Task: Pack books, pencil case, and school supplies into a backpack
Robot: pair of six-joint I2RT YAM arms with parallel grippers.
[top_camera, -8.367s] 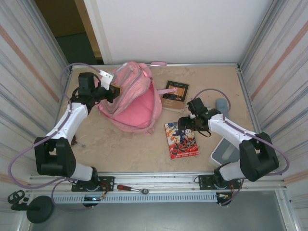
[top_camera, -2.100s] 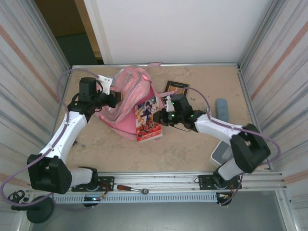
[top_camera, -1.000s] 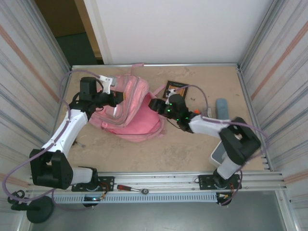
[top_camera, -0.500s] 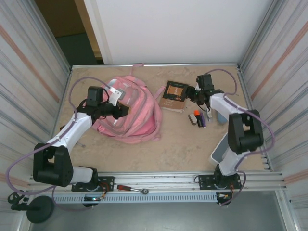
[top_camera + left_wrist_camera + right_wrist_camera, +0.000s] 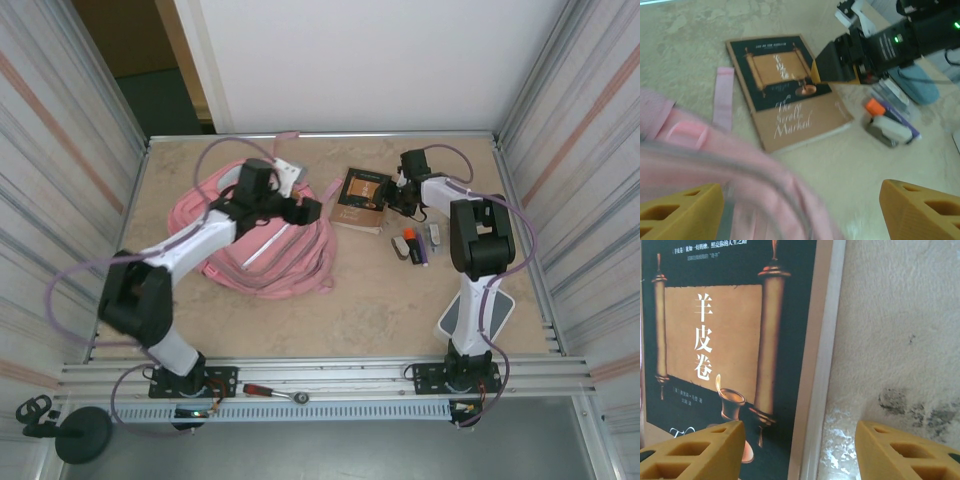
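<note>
The backpack (image 5: pixel 262 245) lies slumped flat on the counter (image 5: pixel 380 300) at about 9 o'clock from the middle, with its pink straps and pale zip lines facing up. The left arm reaches across it toward 2 o'clock. The left fingers (image 5: pixel 682 212) are released and spread wide over the bag's 3 o'clock edge. Blurred pink fabric passes beneath them, and nothing is pinched between them. A loose pink strap (image 5: pixel 723 95) lies flat on the counter just beside the near corner of the book.

The dark brown book (image 5: pixel 360 198) lies flat and cover up at about 1 o'clock from the middle, close to the backpack's 2 o'clock side. Its orange-gold scroll panel is plain in both wrist views.

The right fingers (image 5: pixel 697 450) sit at the book's 3 o'clock edge and are parted, not clenched. One is over the dark cover and the other over bare counter, with the white page edge running between them. Whether either finger touches the book cannot be told.

At 4 o'clock from the book a few small supplies lie close together. Among them are an orange-and-black marker (image 5: pixel 404 243) and a slim purple pen (image 5: pixel 421 253), the pen just to the 3 o'clock side of the marker. A blue pencil case (image 5: pixel 914 84) lies on the counter beyond them, under the right arm's forearm as the left wrist camera sees it.
</note>
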